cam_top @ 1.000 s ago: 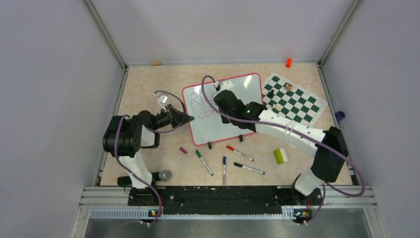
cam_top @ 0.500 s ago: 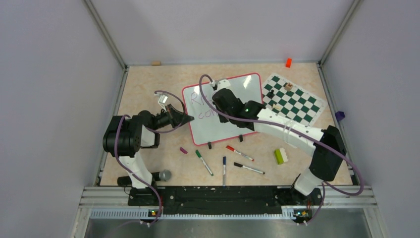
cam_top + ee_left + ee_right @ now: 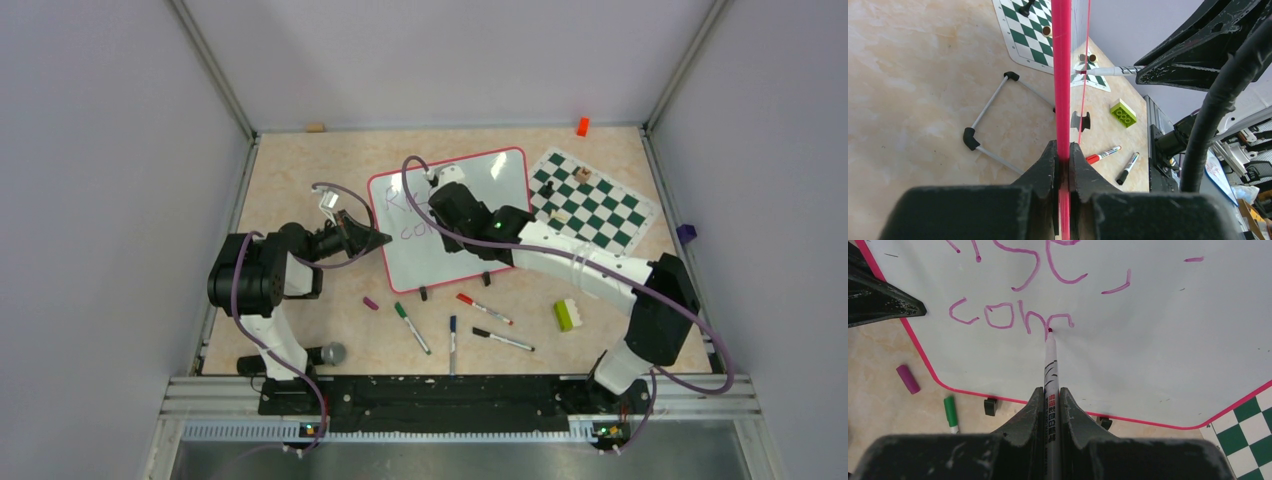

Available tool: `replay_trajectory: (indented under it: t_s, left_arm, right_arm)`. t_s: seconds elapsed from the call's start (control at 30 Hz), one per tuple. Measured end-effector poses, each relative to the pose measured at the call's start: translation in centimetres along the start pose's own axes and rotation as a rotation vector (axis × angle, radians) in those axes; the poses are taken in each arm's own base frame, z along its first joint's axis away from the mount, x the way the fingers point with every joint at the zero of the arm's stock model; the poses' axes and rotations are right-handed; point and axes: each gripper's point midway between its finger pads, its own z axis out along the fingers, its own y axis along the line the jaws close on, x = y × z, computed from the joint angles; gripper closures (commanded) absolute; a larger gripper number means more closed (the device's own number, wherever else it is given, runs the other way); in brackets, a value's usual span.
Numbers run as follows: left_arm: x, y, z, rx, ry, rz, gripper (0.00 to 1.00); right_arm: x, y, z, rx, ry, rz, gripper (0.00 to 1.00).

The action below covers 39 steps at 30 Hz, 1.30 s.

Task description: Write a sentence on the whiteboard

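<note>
Left jaws clamp the whiteboard (image 3: 432,262) at its 9 o'clock rim, right jaws the marker (image 3: 1051,365). If we press harder, the board probably skids, skewing the sentence (image 3: 1023,290).

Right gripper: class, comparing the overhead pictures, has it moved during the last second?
Yes, slightly. The right gripper shifted left across the whiteboard, toward its left edge; the whiteboard stayed put.

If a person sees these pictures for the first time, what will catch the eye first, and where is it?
The whiteboard standing mid-table, with purple writing on it, draws the eye first. The right pincer holds a marker whose tip touches the second line, while the left pincer clamps the board's red rim at its left edge. To its right lies a green chequered mat.
</note>
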Motion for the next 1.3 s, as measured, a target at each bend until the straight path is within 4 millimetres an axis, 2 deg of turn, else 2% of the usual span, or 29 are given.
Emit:
replay_trajectory:
  t_s: [0.4,0.63,1.07,1.3]
  left_arm:
    - [0.0,0.0,0.0,0.0,0.0,0.0,1.0]
    - [0.0,0.0,0.0,0.001,0.001,0.001,1.0]
    - [0.0,0.0,0.0,0.001,0.001,0.001,1.0]
    - [0.0,0.0,0.0,0.0,0.0,0.001,1.0]
  right_arm:
    - [0.5,-1.1,-0.2,0.054,0.016,-0.013,1.0]
    - [-0.2,-1.5,-0.4,0.078,0.0,-0.011,1.0]
    - [-0.7,-1.5,-0.4,0.079,-0.013,-0.004,1.0]
    - [0.0,-1.3,-0.2,0.063,0.002,-0.003,1.0]
